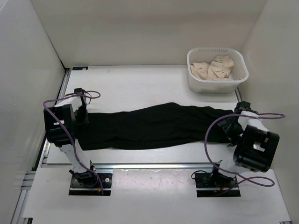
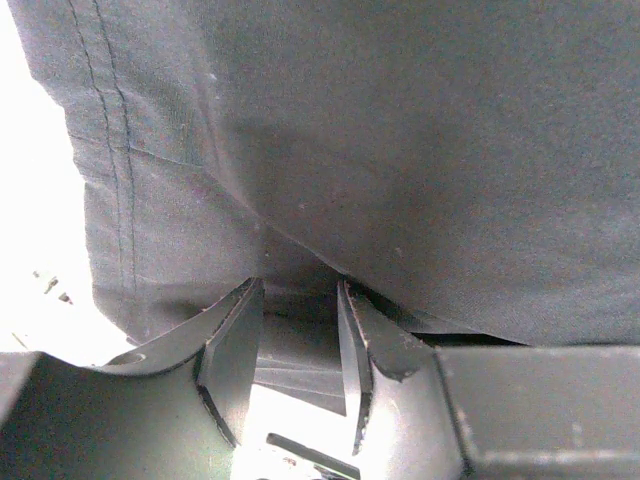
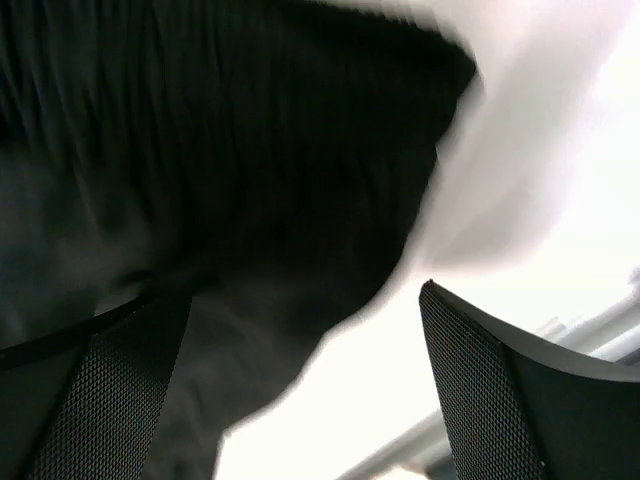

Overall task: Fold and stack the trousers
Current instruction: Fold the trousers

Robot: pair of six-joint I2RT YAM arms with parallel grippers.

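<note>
Lengthwise, matte black trousers (image 1: 154, 126), hem (image 2: 112, 200) at part-open left gripper (image 2: 297, 300); right gripper (image 3: 305, 300) agape.

Left arm (image 1: 63, 126), right arm (image 1: 254, 144) black-and-white; purple cables (image 1: 273, 115) — jaws dark; pads (image 3: 100, 400) meshed

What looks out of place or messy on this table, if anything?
Nothing stands out. The black trousers lie stretched out across the table, only mildly wrinkled. The beige cloth sits crumpled inside the white basket at the far right, with none of it spilling over the rim.
</note>
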